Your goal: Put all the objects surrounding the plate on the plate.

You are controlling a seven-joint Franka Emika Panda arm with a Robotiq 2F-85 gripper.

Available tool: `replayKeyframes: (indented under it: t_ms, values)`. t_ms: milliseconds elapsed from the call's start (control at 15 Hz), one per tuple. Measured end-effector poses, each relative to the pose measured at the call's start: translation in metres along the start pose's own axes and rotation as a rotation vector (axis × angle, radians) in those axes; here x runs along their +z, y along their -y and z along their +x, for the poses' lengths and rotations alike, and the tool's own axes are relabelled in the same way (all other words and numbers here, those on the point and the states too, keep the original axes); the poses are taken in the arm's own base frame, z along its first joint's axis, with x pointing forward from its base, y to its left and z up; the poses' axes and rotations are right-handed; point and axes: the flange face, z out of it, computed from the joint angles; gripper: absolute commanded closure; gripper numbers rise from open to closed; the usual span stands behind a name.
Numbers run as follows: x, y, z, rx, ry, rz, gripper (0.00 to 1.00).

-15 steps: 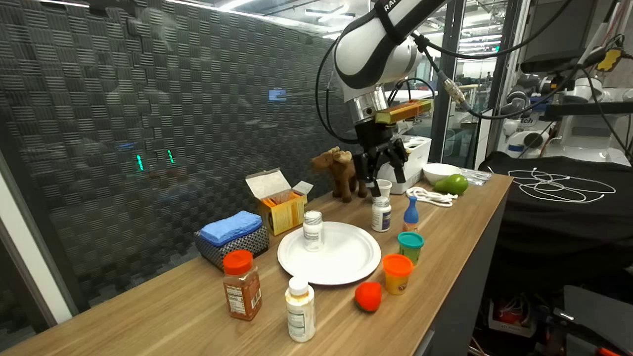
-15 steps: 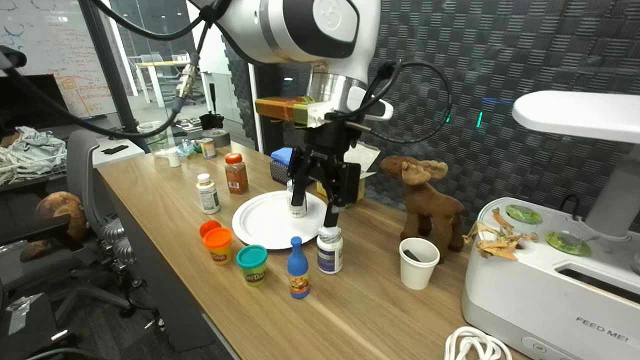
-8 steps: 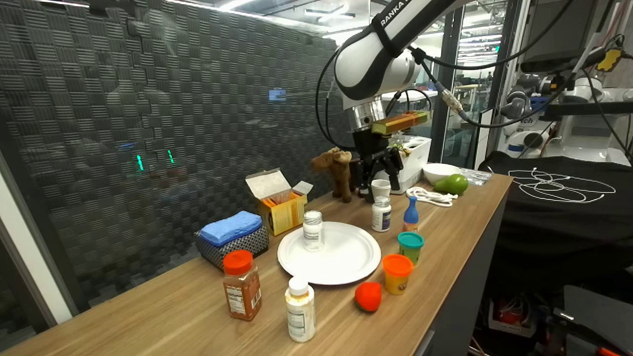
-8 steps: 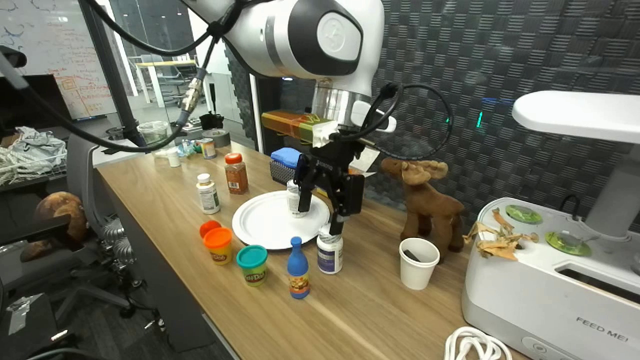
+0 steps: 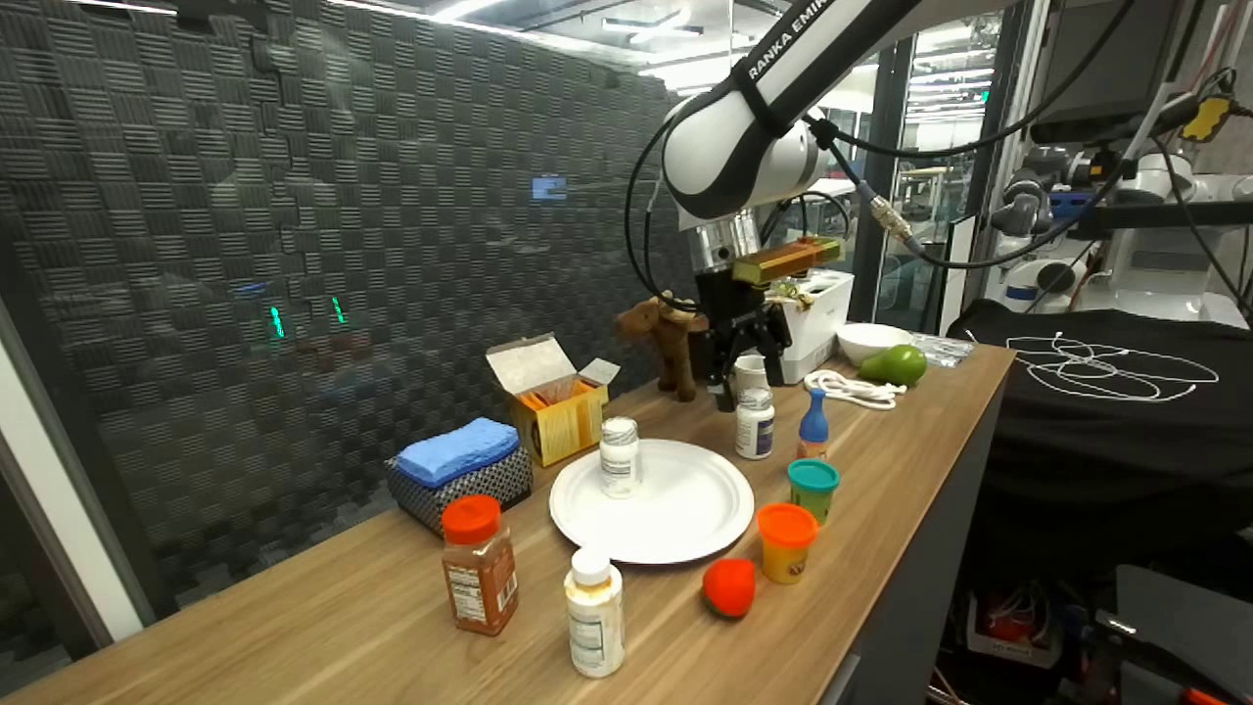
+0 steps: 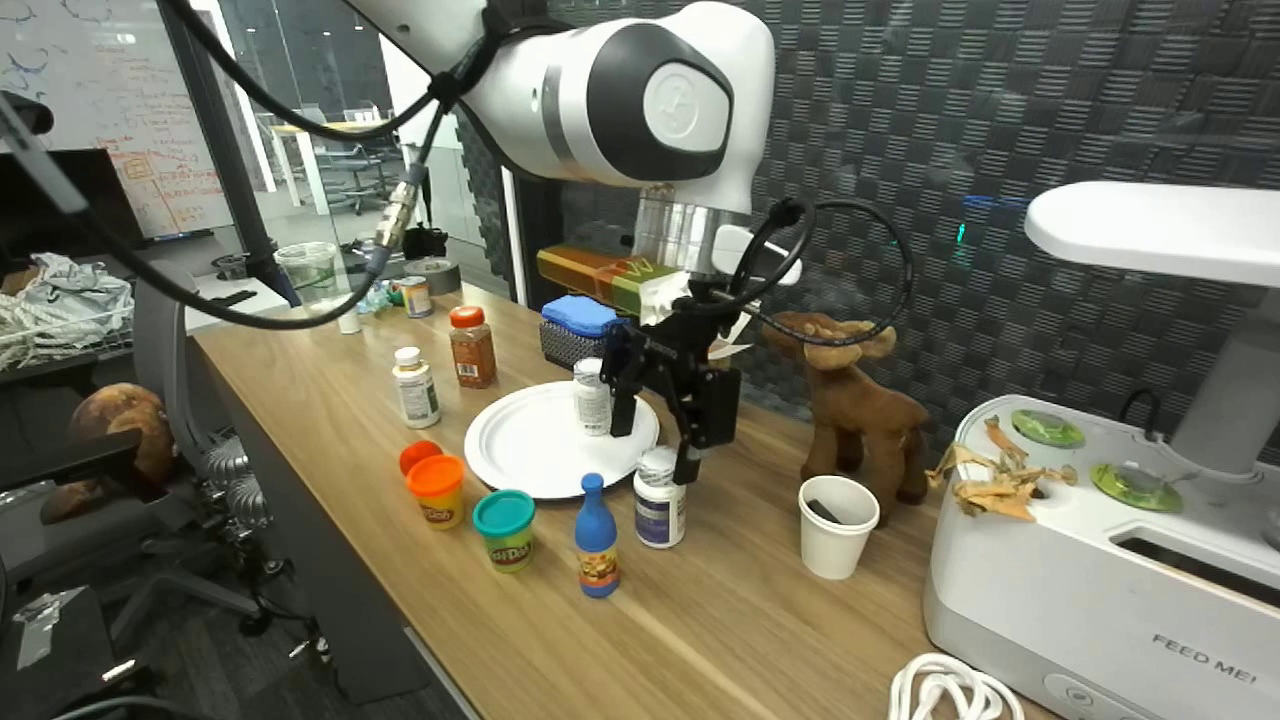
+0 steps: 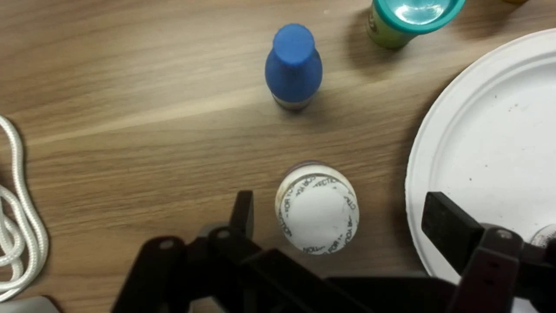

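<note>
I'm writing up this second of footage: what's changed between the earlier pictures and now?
The fingers, open throughout, have come down toward the purple-labelled white bottle; nothing was gripped or let go. The plate, the bottle on it, the teal-lidded tub and the orange-lidded tub stayed put.

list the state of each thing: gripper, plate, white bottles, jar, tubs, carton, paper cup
Gripper: open, empty
Plate: lying flat
Bottle on plate: upright
Purple-labelled bottle: upright, ungripped
Jar: upright, lidded
Bottle beside jar: upright, capped
Orange-lidded tub: closed
Teal-lidded tub: closed
Yellow carton: flaps open
Paper cup: upright, uncovered
</note>
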Motion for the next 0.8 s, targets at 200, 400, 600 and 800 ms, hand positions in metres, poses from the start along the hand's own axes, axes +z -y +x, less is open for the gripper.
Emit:
replayKeyframes:
  t_ms: [200,400,600,800]
  values:
    - [0.0,-0.007,0.003,0.008,-0.011,0.002,0.42]
    - [-0.001,-0.013,0.005,0.014,-0.016,0.002,0.65]
    - [-0.001,-0.015,0.007,0.017,-0.019,0.002,0.8]
    - [-0.002,-0.015,0.007,0.017,-0.02,0.002,0.8]
